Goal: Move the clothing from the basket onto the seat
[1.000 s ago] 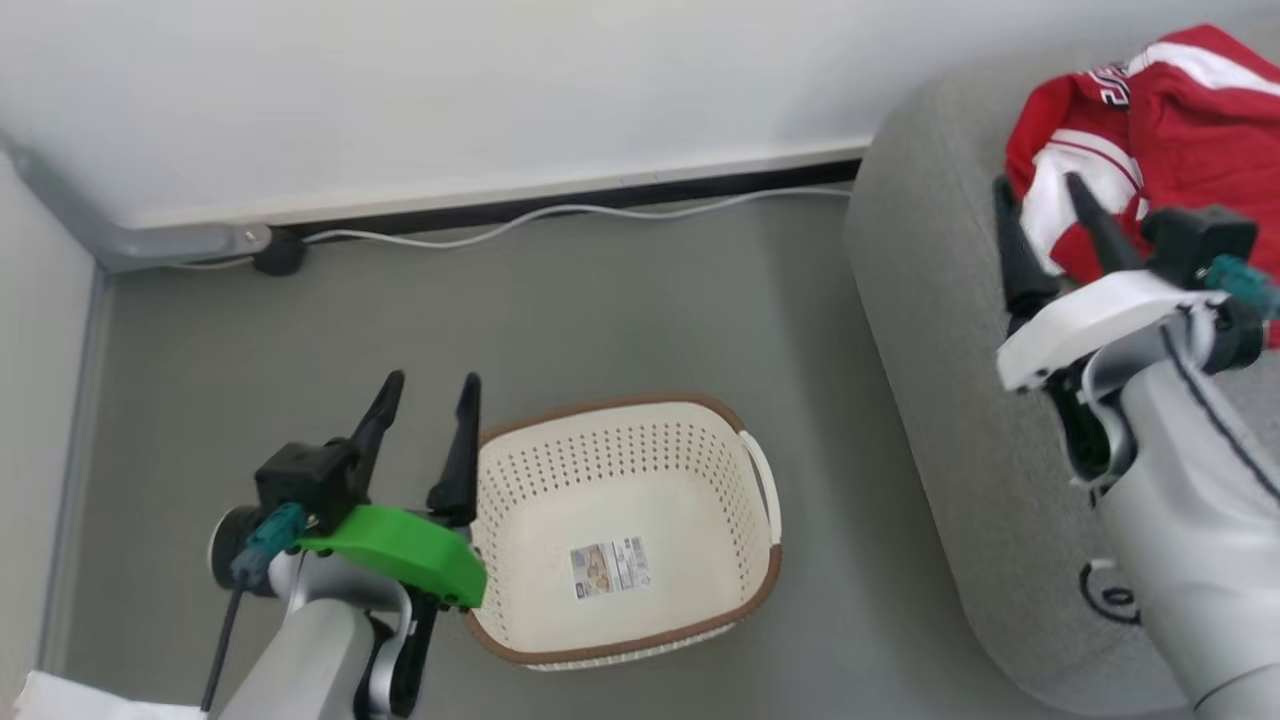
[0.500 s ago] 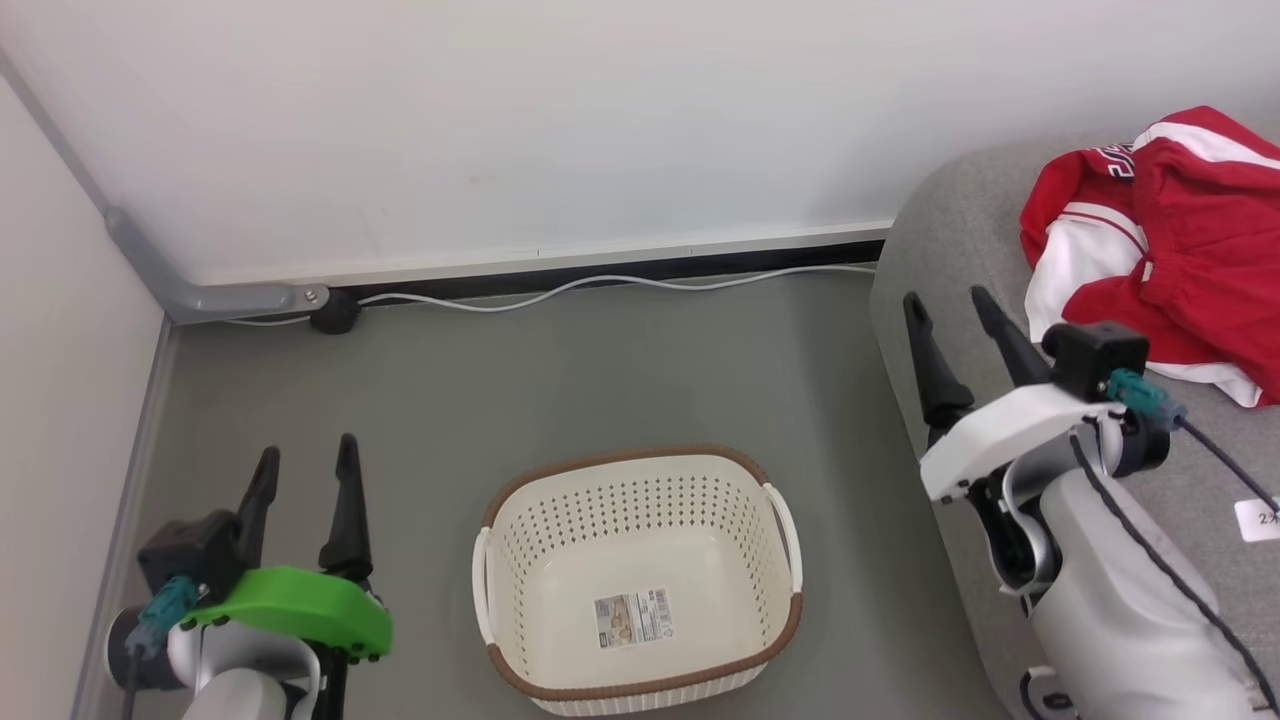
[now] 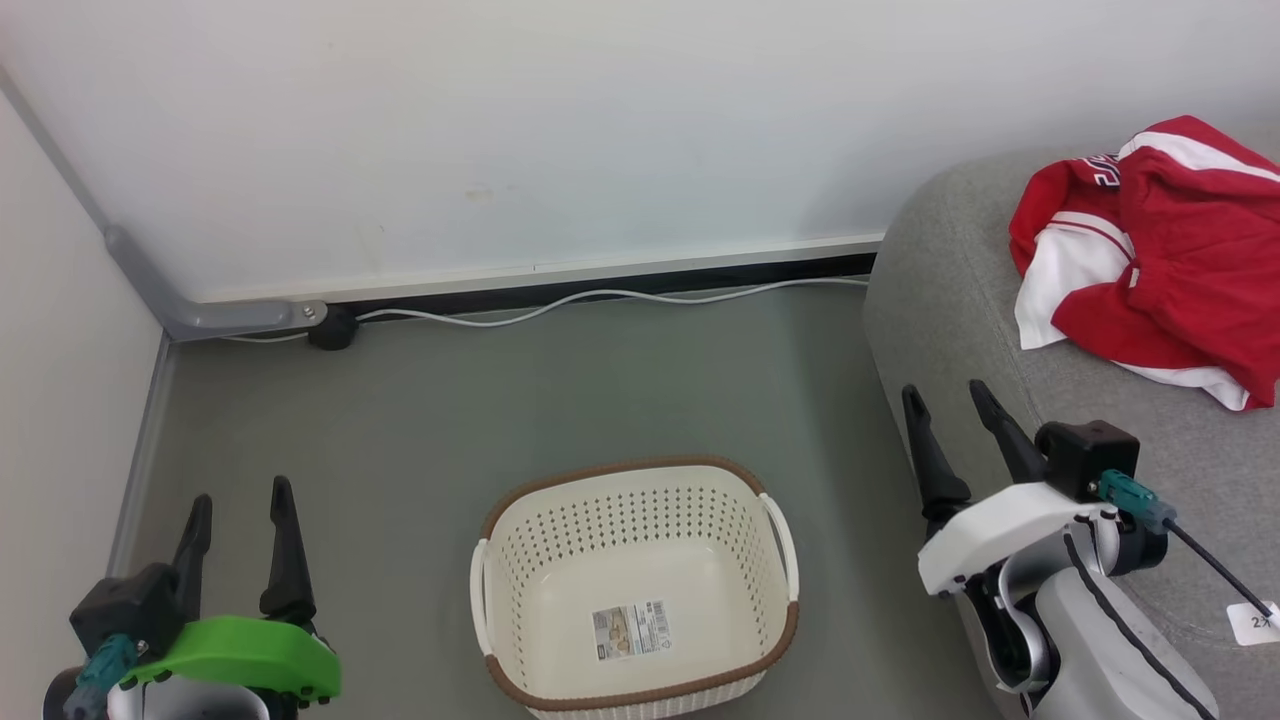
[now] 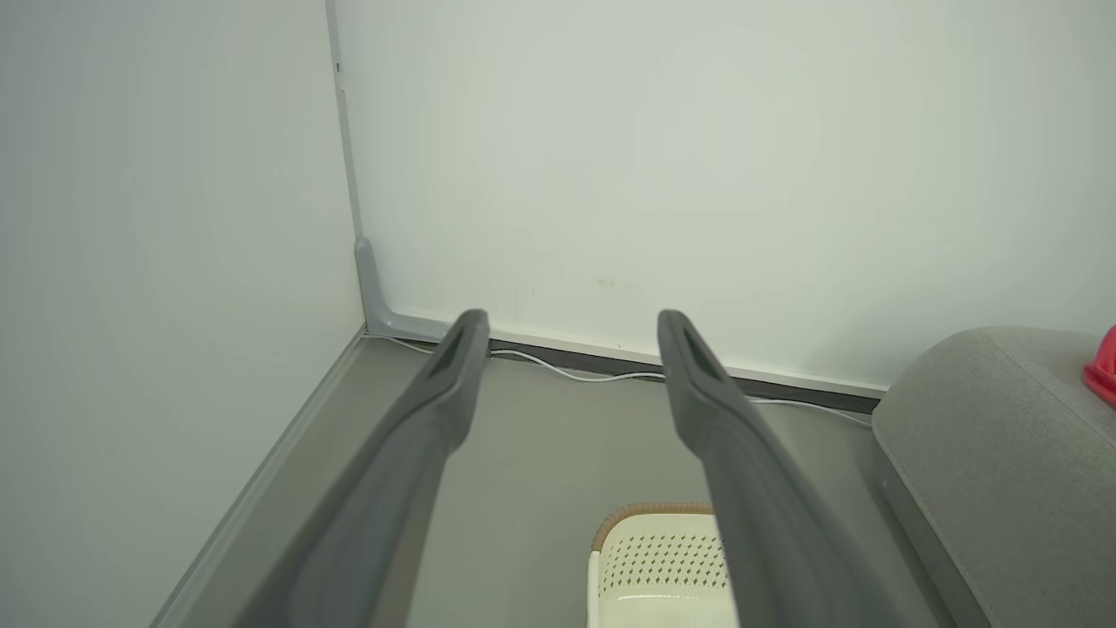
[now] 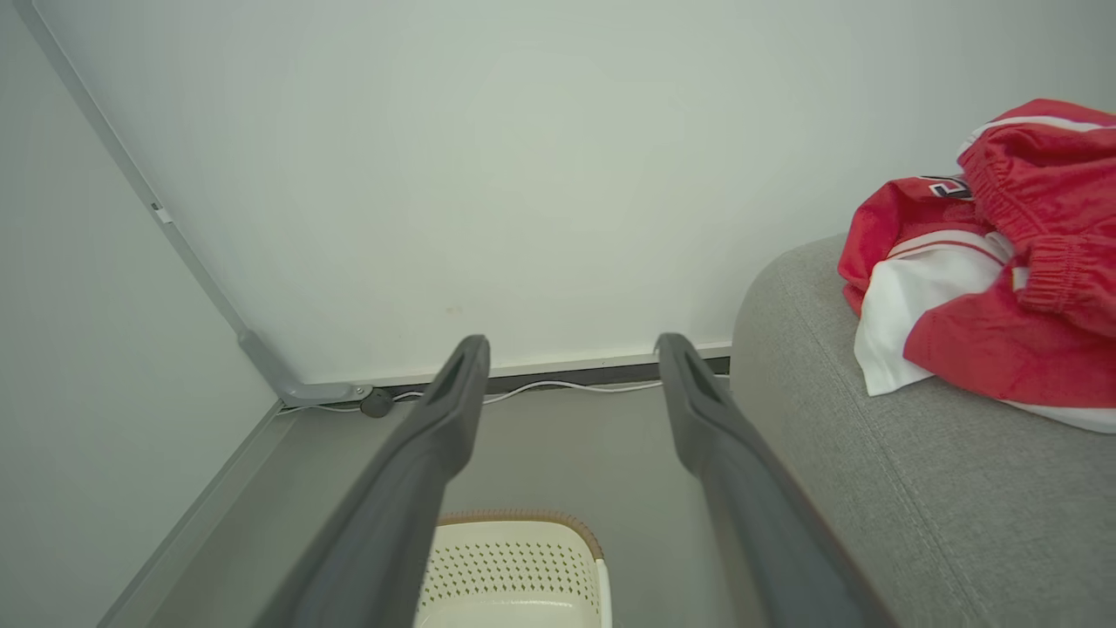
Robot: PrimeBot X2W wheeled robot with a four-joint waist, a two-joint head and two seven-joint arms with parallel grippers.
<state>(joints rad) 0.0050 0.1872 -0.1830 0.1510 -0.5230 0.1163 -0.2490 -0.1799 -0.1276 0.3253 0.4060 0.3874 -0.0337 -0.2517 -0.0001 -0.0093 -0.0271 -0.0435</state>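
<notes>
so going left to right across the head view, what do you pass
left gripper → black plug at the wall → basket → right gripper → clothing

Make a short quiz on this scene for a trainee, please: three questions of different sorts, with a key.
1. True or false: the basket holds the clothing.
2. Where does the clothing lie? A: on the floor. B: on the sofa. C: across the basket rim.
3. Are the left claw and the right claw open or shut?

Key: 1 false, the basket holds no clothing. 2 B. 3 open, both of them, and neither holds anything.
</notes>
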